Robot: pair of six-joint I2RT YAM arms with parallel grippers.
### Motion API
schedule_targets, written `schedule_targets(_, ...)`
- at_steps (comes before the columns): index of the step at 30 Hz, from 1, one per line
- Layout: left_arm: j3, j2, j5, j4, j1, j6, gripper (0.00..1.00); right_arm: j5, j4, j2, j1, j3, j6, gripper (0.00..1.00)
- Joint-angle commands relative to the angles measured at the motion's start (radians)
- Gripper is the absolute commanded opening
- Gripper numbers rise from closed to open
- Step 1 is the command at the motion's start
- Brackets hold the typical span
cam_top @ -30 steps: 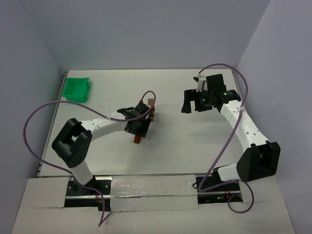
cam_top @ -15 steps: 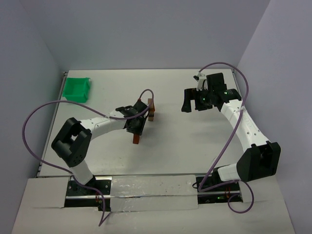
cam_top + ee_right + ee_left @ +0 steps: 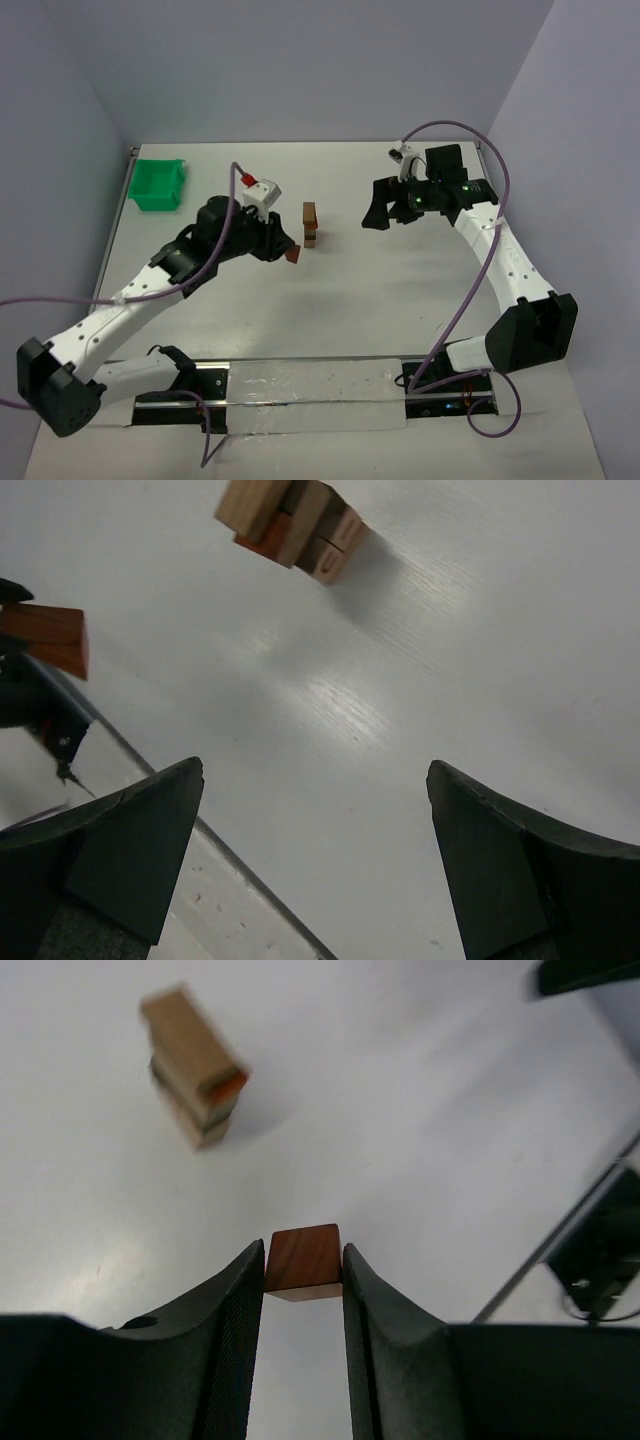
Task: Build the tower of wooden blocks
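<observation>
The wood block tower (image 3: 311, 224) stands mid-table as a short stack of tan, reddish and dark blocks; it also shows in the left wrist view as the tower (image 3: 192, 1065) and at the top of the right wrist view as the tower (image 3: 290, 515). A reddish-brown block (image 3: 305, 1260) sits pinched at the tips of my left gripper (image 3: 305, 1252), raised above the table. From above, that block (image 3: 292, 255) hangs just left of and nearer than the tower. My right gripper (image 3: 384, 212) hovers right of the tower, jaws wide and empty (image 3: 315, 770).
A green plastic bin (image 3: 158, 185) stands at the far left corner. Purple cables loop off both arms. A taped strip (image 3: 310, 385) runs along the near edge between the arm bases. The held block (image 3: 50, 635) shows at the left of the right wrist view.
My left gripper closed on the reddish-brown block and lifted it off the table, the arm swinging up and to the left. The right gripper shifted slightly.
</observation>
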Motion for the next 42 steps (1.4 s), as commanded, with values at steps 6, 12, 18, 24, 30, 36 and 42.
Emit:
schedule_targets(6,0.036,-0.114,0.502,0.218,0.115,0.132,0.00,-0.365,0.119,-0.076,0.118,0.095,-0.113,1.00)
schedule_targets(12,0.038,-0.133,0.626,0.221,0.149,0.224,0.00,-0.411,0.074,-0.076,0.266,0.141,-0.236,0.99)
schedule_targets(18,0.031,-0.143,0.674,0.257,0.148,0.240,0.00,-0.443,0.112,-0.028,0.309,0.141,-0.232,0.98)
schedule_targets(24,0.042,-0.136,0.709,0.271,0.148,0.281,0.00,-0.480,0.166,0.009,0.326,0.157,-0.229,0.98)
schedule_targets(30,0.046,-0.133,0.732,0.284,0.148,0.324,0.00,-0.510,0.229,0.012,0.373,0.140,-0.233,0.96)
schedule_targets(36,0.048,-0.138,0.738,0.280,0.147,0.331,0.00,-0.529,0.240,0.015,0.391,0.144,-0.272,0.95)
schedule_targets(42,0.048,-0.143,0.730,0.284,0.147,0.319,0.00,-0.536,0.168,0.054,0.409,0.201,-0.349,0.91)
